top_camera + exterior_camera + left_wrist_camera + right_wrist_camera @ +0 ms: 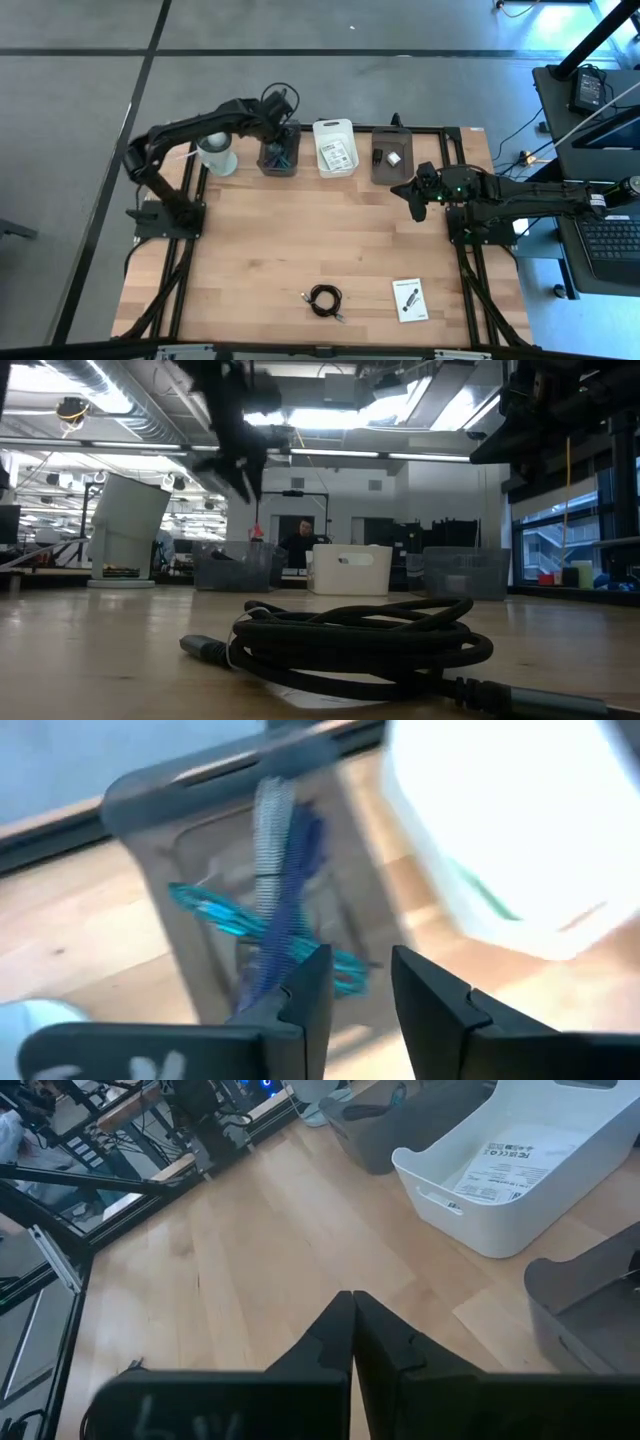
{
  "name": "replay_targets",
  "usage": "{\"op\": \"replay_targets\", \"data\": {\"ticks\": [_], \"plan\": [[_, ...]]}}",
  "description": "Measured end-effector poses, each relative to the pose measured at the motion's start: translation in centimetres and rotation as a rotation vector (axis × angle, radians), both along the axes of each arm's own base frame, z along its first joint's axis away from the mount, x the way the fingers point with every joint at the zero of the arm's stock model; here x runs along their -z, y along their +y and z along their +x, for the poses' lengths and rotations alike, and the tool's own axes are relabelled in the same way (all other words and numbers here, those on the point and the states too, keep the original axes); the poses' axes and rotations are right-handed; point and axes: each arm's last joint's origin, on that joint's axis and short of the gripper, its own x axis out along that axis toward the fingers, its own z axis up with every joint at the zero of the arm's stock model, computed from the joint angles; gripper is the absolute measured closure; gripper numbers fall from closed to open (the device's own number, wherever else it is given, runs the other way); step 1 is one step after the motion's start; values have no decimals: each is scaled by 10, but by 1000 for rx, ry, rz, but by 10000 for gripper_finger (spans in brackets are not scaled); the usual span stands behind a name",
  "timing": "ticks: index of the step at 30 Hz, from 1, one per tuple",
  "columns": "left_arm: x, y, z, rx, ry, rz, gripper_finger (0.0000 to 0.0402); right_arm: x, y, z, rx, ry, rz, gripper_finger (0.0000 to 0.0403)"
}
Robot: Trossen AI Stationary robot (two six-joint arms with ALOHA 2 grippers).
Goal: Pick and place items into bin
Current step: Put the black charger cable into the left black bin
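Note:
My left gripper hovers open over the dark grey bin at the table's far edge and holds nothing. In the left wrist view its fingers stand apart above that bin, where a teal cable, a purple cable and a pale braided cable lie crossed. My right gripper is shut and empty, above the bare wood at the table's right side. A coiled black cable and a white printed card lie flat near the table's near edge.
A white bin holds a printed card. A grey bin to its right holds a small black block and a whitish piece. A whitish round container stands left of the dark bin. The table's middle is bare wood. A person shows far behind.

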Motion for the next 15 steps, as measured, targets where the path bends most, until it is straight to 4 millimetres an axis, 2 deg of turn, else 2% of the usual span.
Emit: {"op": "replay_targets", "data": {"ticks": [3,6,15], "plan": [[-18,-25,6,44,-66,70,316,0,0,0,0,0,0,392],[-26,-54,17,96,-78,143,330,0,0,0,0,1,0,392],[-11,-146,54,363,-13,244,394,0,0,0,1,0,3,392]]}}
